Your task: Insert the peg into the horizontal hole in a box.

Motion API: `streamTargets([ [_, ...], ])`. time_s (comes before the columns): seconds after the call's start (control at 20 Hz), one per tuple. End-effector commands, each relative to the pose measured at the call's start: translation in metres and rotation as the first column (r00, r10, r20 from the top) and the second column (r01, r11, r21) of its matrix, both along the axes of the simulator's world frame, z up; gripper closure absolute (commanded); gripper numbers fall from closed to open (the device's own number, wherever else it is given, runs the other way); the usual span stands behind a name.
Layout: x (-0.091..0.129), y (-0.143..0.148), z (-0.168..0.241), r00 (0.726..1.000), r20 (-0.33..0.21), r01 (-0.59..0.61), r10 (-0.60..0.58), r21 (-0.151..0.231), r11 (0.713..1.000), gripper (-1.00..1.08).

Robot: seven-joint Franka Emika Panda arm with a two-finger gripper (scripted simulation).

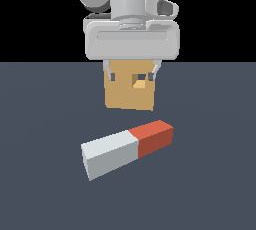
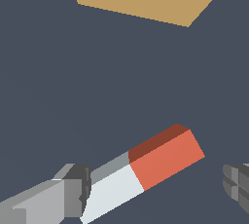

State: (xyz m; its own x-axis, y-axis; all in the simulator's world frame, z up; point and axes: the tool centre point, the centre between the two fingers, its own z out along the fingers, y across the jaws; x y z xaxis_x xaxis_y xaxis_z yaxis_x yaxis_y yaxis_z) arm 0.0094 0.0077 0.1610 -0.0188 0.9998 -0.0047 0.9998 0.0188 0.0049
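One risk: the empty, spread end effector [image 1: 131, 76] hangs above the grey-white and red-orange square peg [image 1: 128, 148], which lies skewed on the tabletop before the tan box [image 1: 129, 96]; closing unaligned could twist it.

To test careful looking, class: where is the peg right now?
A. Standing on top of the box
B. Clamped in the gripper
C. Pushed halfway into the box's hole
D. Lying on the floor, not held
D: the peg lies flat on the floor in front of the box, and the open gripper hangs above, touching nothing.
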Motion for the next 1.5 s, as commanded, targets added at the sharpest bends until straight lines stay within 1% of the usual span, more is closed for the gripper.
streamTargets([
  [0.0, 0.000, 0.000, 0.000, 1.000, 0.000, 0.000, 0.000, 0.000, 1.000, -0.92],
  [0.3, 0.000, -0.003, -0.003, 0.999, 0.000, 0.032, -0.032, 0.000, 0.999, -0.92],
  [0.55, 0.001, -0.011, -0.009, 0.994, 0.000, 0.107, -0.107, 0.000, 0.994, -0.92],
  [0.7, 0.001, -0.018, -0.014, 0.985, 0.000, 0.173, -0.173, 0.000, 0.985, -0.92],
  [0.85, 0.000, -0.027, -0.021, 0.967, 0.000, 0.255, -0.255, 0.001, 0.967, -0.92],
  [1.0, -0.002, -0.037, -0.030, 0.936, 0.000, 0.351, -0.351, 0.001, 0.936, -0.92],
  [1.15, -0.005, -0.048, -0.039, 0.894, -0.001, 0.449, -0.449, 0.001, 0.894, -0.92],
  [1.3, -0.009, -0.058, -0.047, 0.840, -0.001, 0.542, -0.542, 0.002, 0.840, -0.92],
  [1.45, -0.015, -0.068, -0.056, 0.777, -0.001, 0.630, -0.630, 0.002, 0.777, -0.92],
])
